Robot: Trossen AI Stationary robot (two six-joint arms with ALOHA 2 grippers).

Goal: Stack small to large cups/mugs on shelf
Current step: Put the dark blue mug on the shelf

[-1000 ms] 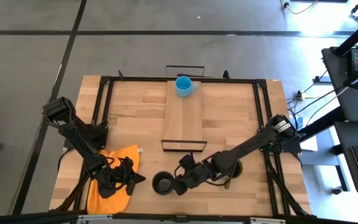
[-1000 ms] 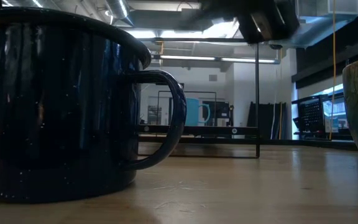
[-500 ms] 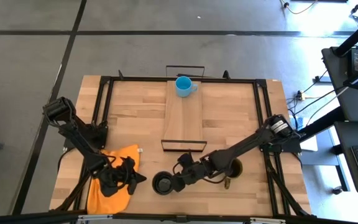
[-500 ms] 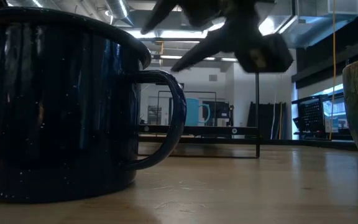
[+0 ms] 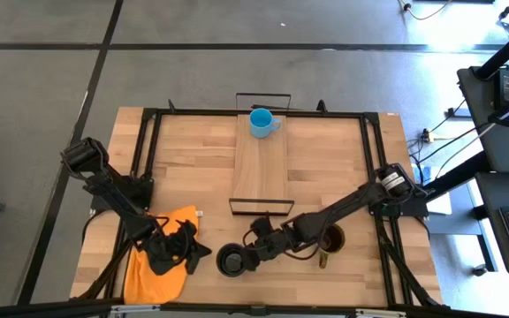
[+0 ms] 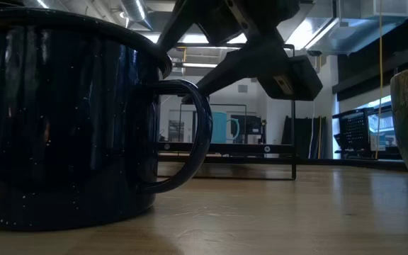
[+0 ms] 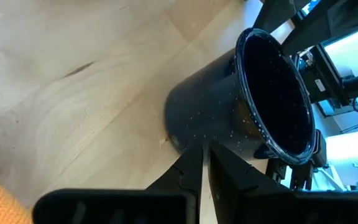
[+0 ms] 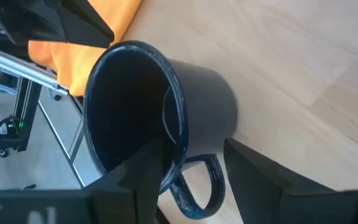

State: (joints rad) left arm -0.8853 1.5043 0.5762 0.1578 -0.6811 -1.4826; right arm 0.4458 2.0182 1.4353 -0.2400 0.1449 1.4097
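The black mug (image 5: pixel 231 261) stands upright on the tabletop near its near edge. My right gripper (image 5: pixel 251 253) is open and hovers just right of it and above its handle (image 8: pixel 197 180). One finger (image 8: pixel 146 163) shows in front of the mug's mouth, the other (image 8: pixel 253 180) beyond the handle. My left gripper (image 5: pixel 207 253) is shut, low over the orange cloth, pointing at the mug's left wall with a small gap. The light-blue cup (image 5: pixel 260 122) stands on the shelf's (image 5: pixel 261 172) far end. The olive-yellow mug (image 5: pixel 330 238) stands under my right arm.
An orange cloth (image 5: pixel 153 265) lies at the table's near left under my left arm. Thin black wire frames stand at both ends of the shelf (image 5: pixel 260 207). Black rails run along the table's left and right sides. The shelf's middle and near end are bare wood.
My right gripper has moved toward the table's left and down, coming over the black mug's handle; in the low view it swings from the top edge to just above the handle. The mugs have stayed where they were.
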